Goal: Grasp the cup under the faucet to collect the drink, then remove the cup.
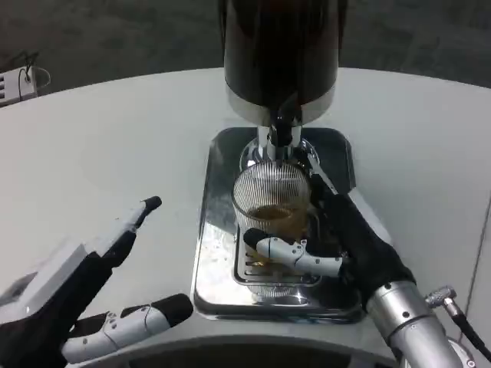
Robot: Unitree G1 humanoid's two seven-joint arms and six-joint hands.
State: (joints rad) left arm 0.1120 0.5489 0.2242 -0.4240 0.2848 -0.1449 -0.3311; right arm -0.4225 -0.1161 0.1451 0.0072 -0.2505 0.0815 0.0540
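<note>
Reaching for the cup (270,211) under the faucet (281,132), the right hand (337,241) has its fingers (295,253) open around the glass.

White and black fingers curl across the front of the round, clear cup, which has thin ribbed lines down its side and some brown drink in the bottom. The cup stands on a slotted grate in a shiny metal tray (211,253) with rounded corners, right below the small dark faucet. Above the faucet is a big round dispenser (280,50), dark on top with a silver band. The left hand (100,295) is off to the side over the smooth white desk (100,146), its fingers spread apart and holding nothing. A white box with wires (19,82) sits at the far left edge.
</note>
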